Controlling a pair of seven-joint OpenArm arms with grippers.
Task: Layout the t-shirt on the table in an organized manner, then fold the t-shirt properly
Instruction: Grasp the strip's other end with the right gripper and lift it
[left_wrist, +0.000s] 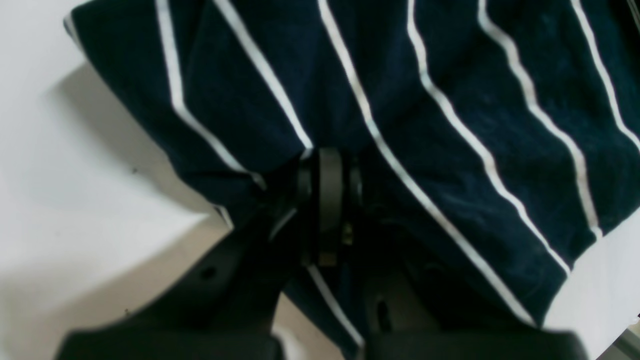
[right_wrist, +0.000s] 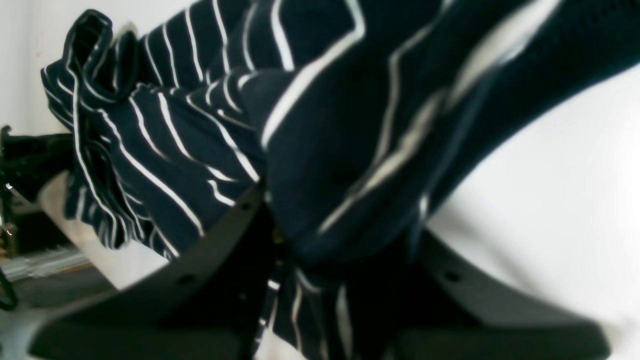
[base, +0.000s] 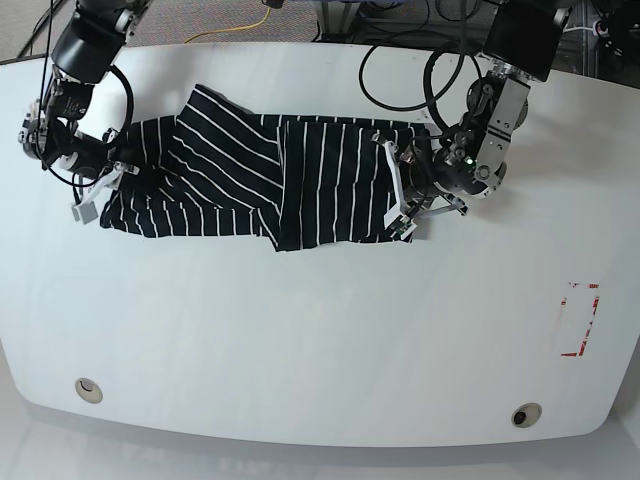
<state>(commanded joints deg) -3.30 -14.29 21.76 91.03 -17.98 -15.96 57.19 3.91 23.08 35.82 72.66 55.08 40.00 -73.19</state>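
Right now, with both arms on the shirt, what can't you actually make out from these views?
- Neckline and sleeves of the t-shirt: base view, lost in the bunched folds.
- Left gripper grip: left wrist view, blurred, fingers in front of the cloth.
- Right gripper fingers: right wrist view, buried under draped, blurred fabric.
- Shirt edge at the right gripper: base view, hidden by the arm.
- Table side edges: base view, cut off by the frame.

Base view looking straight down from high above the whole counter (base: 320, 330), both wrist views close behind their hands, aimed low along the counter, blurred by nearness, all three sharing the striped shirt (base: 260, 180).
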